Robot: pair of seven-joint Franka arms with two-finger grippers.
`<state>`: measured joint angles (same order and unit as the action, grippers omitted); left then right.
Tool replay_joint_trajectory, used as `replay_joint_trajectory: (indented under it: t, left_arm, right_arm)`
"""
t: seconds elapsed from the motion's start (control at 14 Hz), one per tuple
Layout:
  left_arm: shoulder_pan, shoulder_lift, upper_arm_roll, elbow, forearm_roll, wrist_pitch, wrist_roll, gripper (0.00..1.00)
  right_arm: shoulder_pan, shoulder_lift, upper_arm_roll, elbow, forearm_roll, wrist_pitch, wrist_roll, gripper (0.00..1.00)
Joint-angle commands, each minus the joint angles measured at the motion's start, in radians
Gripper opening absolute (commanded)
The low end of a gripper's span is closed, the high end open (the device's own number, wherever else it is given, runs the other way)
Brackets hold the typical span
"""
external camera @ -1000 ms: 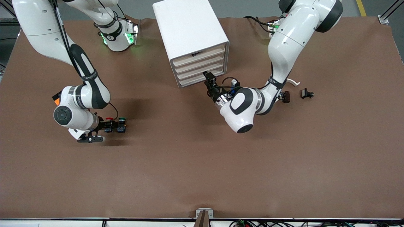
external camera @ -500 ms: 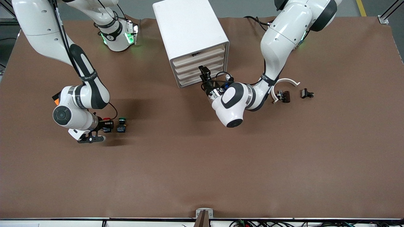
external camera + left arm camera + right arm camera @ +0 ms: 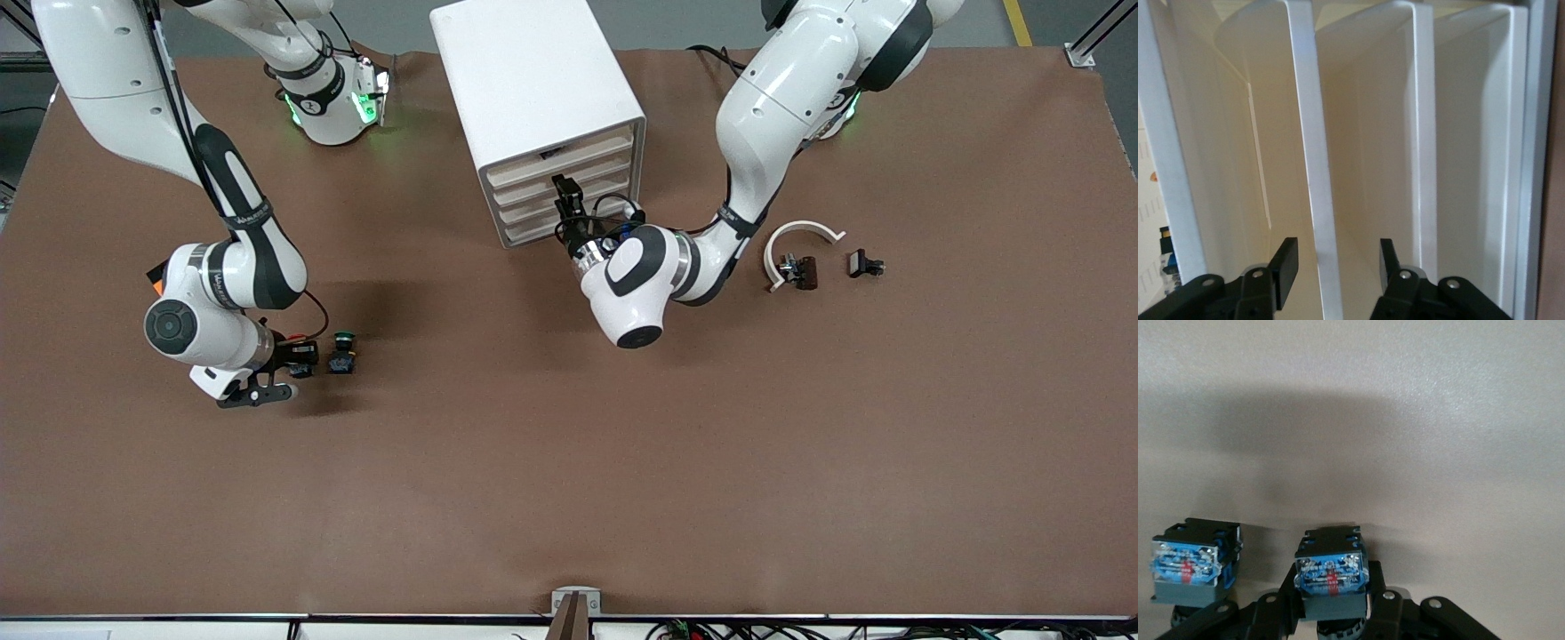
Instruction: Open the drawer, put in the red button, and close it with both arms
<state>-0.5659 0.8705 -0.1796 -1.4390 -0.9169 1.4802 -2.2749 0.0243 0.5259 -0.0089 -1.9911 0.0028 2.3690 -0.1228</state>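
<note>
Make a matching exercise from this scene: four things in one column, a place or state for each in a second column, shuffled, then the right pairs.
Things
1. red button
2. green button
3. left gripper
4. white curved piece

Places or states
A. lying on the table toward the left arm's end
B. clamped between the right gripper's fingers
C. open, astride a drawer front edge of the white cabinet
D. standing free on the table beside the held button

Pairs: 1-B, 2-D, 3-C, 4-A
</note>
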Motion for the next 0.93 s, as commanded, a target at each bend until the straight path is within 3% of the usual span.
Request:
replay_joint_trajectory:
  t: [0.0, 0.5, 0.86]
  left_arm:
    - [-0.003, 0.010, 0.006, 0.017, -0.023, -0.020, 0.002, 0.50]
    - [0.008, 0.010, 0.008, 0.020, -0.023, -0.021, -0.001, 0.03]
    - [0.046, 0.012, 0.015, 0.022, -0.019, -0.021, 0.000, 0.00]
  right_arm:
    - [-0.004, -0.044, 0.001, 0.032, -0.012, -0.094, -0.006, 0.14]
    - [0.003, -0.121, 0.003, 0.123, -0.012, -0.329, 0.047, 0.14]
    - [0.064, -0.182, 0.006, 0.124, -0.001, -0.430, 0.256, 0.15]
